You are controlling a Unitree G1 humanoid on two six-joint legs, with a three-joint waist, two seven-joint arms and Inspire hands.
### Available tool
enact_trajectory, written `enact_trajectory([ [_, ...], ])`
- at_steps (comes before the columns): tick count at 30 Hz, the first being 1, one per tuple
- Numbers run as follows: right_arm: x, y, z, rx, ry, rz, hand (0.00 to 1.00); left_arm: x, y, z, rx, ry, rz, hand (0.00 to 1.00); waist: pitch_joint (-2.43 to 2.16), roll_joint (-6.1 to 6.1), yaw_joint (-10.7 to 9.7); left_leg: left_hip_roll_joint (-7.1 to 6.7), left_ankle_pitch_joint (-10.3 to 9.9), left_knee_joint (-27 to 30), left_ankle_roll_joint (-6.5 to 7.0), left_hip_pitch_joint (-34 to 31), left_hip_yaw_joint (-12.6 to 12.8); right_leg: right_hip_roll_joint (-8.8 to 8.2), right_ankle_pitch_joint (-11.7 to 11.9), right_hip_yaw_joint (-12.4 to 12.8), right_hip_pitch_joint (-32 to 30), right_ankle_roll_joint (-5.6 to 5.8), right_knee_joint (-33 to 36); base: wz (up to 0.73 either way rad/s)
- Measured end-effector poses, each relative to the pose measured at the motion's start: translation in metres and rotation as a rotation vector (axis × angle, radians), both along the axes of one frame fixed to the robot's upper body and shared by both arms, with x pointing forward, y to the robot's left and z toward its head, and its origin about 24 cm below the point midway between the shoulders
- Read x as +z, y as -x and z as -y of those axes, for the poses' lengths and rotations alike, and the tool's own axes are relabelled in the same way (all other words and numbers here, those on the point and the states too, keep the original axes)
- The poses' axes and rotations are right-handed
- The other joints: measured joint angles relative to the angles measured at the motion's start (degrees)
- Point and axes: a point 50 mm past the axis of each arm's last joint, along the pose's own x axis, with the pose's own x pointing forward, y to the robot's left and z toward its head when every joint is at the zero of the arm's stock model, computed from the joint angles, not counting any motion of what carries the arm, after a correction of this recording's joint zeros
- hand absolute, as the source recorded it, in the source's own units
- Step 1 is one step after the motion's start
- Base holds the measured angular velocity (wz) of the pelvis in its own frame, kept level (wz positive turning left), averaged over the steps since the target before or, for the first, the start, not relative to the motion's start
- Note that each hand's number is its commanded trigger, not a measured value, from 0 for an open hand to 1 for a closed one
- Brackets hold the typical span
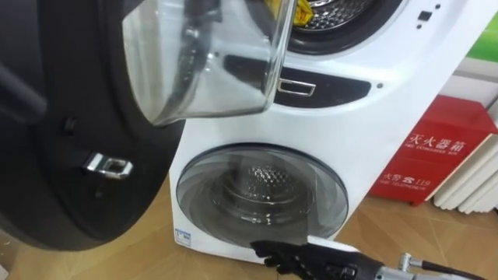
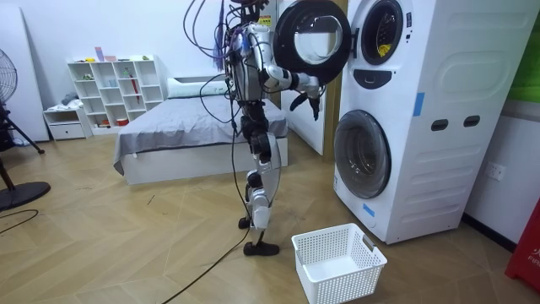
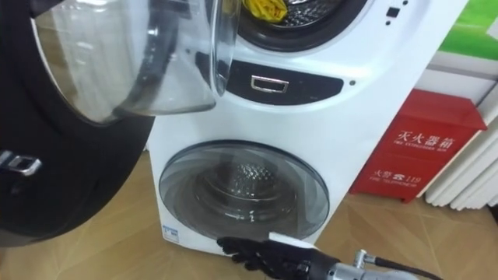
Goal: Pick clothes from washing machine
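A yellow cloth (image 3: 264,6) lies in the upper drum (image 1: 334,12) of the stacked white washing machine (image 2: 405,110) and shows there in the room view too (image 2: 384,46). The upper round door (image 1: 70,140) stands swung open to my left, its glass bowl (image 3: 124,54) bulging toward me. My dark right hand (image 1: 284,253) hangs low in front of the lower door (image 1: 261,194), fingers relaxed and empty, well below the upper drum. In the room view I stand upright facing the machine with that right hand (image 2: 308,95) beside the open door (image 2: 312,38).
A white laundry basket (image 2: 337,262) sits empty on the wooden floor near my feet. A red box (image 1: 447,148) and a white radiator (image 1: 478,183) stand right of the machine. A bed (image 2: 186,127) and white shelves (image 2: 114,89) are behind me.
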Motion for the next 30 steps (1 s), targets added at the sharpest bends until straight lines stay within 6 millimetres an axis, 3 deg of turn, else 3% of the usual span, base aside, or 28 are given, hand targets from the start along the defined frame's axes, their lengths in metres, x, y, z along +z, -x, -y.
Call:
enact_trajectory([
  [8,0.012,-0.015,0.026,-0.218,0.006,0.111,0.00,0.000,0.006,-0.003,0.074,0.004,0.011,0.00,0.18,-0.10,-1.1,-0.15,0.0,-0.2,0.11,1.0,0.2,-0.13,-0.1,0.0,0.8,0.13,0.1,-0.01],
  [13,0.029,-0.028,0.034,-0.439,-0.066,0.260,0.00,-0.001,0.008,0.000,0.095,-0.009,0.016,0.00,0.61,1.09,-1.2,-0.04,-0.1,0.3,0.17,0.9,1.1,-0.12,-0.1,0.3,0.6,0.13,0.1,-0.06],
  [18,0.043,-0.032,0.028,-0.532,-0.125,0.365,0.00,-0.005,0.017,0.011,0.117,0.012,-0.002,0.00,-0.45,3.49,-1.3,-0.07,-0.1,0.1,0.21,1.3,1.4,-0.11,-0.1,0.9,0.7,0.18,0.1,-0.01],
  [20,0.051,-0.037,0.025,-0.559,-0.170,0.398,0.00,-0.005,0.021,0.010,0.127,0.010,-0.009,0.00,-0.63,3.83,-1.5,-0.06,-0.1,0.1,0.19,1.5,1.4,-0.09,-0.2,0.9,0.9,0.29,0.1,0.00],
  [26,0.077,-0.051,0.009,-0.651,-0.362,0.502,0.00,-0.006,0.024,0.011,0.131,0.007,-0.013,0.00,-0.44,3.27,-1.5,-0.02,-0.1,-0.3,0.16,2.1,1.7,0.01,-0.2,1.5,1.4,0.30,0.1,-0.02],
  [30,0.083,-0.051,0.004,-0.652,-0.439,0.498,0.00,-0.006,0.025,0.012,0.134,0.005,-0.020,0.00,-0.27,2.74,-1.1,0.03,-0.2,-0.2,0.17,2.5,1.7,-0.01,-0.2,1.1,1.7,0.30,0.2,0.00],
])
